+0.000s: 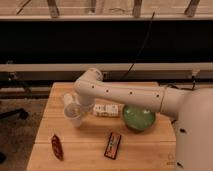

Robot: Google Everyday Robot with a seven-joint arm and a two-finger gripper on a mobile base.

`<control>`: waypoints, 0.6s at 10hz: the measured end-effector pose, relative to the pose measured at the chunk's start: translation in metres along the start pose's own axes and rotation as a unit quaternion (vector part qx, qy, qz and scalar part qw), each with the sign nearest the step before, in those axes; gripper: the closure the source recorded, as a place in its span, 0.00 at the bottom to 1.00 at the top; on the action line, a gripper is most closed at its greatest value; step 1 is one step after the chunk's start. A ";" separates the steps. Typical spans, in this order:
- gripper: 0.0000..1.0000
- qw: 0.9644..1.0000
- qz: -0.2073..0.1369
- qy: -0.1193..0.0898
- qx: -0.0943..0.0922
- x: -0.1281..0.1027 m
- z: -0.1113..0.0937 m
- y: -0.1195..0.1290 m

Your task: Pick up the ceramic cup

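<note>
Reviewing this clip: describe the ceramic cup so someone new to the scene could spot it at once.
On the wooden table, look at the left half, where the gripper meets a pale ceramic cup. It is the only whitish, upright vessel; the green bowl lies right, and the flat red packet and dark bar nearer the front.

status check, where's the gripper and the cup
Gripper at the table's left side, right on the cup. Cup lifted. Green bowl, white box, two snack packs nearby, none blocking.
</note>
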 end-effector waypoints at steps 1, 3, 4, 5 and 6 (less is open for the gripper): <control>1.00 1.000 0.000 0.000 0.001 0.001 -0.002 0.000; 1.00 1.000 -0.002 -0.001 0.001 0.001 -0.004 -0.002; 1.00 1.000 -0.003 0.000 0.001 0.002 -0.005 -0.003; 1.00 1.000 -0.002 0.000 0.001 0.003 -0.006 -0.002; 1.00 1.000 -0.003 0.000 0.001 0.004 -0.007 -0.001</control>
